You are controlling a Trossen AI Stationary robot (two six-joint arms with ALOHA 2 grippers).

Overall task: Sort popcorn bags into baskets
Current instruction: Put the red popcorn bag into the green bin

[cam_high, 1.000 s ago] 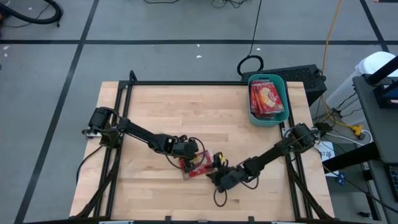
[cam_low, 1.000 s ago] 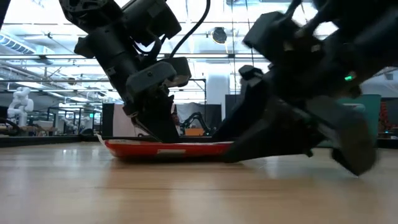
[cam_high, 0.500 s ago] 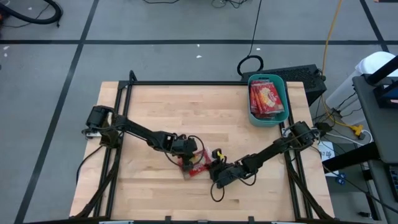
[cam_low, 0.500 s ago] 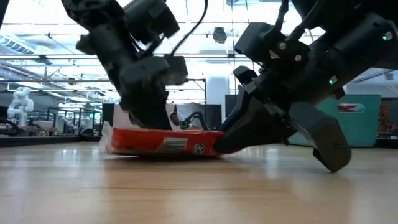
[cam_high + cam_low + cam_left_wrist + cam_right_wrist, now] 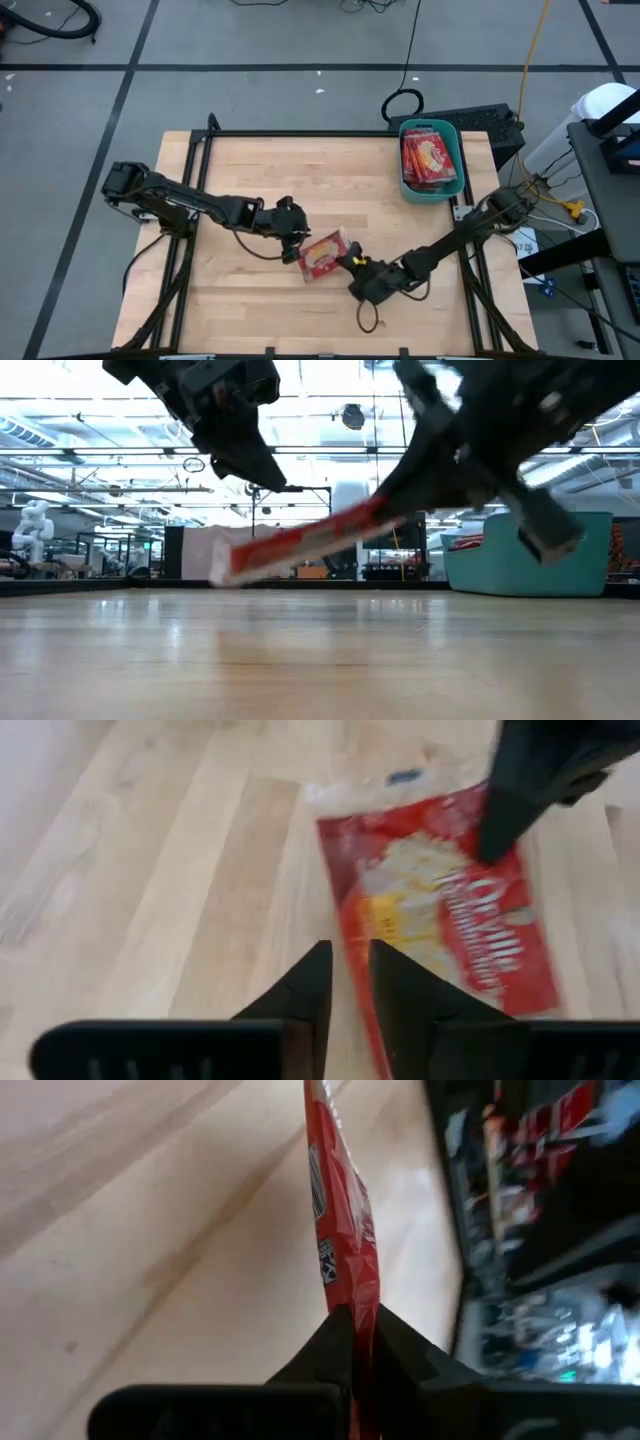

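One red popcorn bag (image 5: 322, 255) hangs tilted above the table's near middle, with my right gripper (image 5: 354, 264) shut on it. In the low view the popcorn bag (image 5: 300, 545) slants up to the right. My left gripper (image 5: 291, 226) stands just left of it and higher, touching nothing. Its fingers (image 5: 345, 990) are slightly open over bare wood. The teal basket (image 5: 452, 135) at the far right corner holds more red bags (image 5: 428, 160). My right gripper pinches the bag's near right edge (image 5: 352, 1295) between its two fingers, coming from the table's right near side. The bag stretches away past the fingertips, seen edge-on. It hangs tilted, its gripped end high and its far left end (image 5: 222, 570) low, clear of the table.
A black metal frame (image 5: 300, 133) runs round the wooden tabletop. A black box (image 5: 490, 122) and a looped cable (image 5: 402, 102) lie behind the basket. Bare wood (image 5: 300, 180) spreads over the table's far middle and left. The teal basket (image 5: 530, 555) shows at the right in the low view.
My left gripper has come off the bag, rising almost straight up. My right gripper has raised the bag by its right end: from lying flat on the wood it is now tilted and lifted clear.
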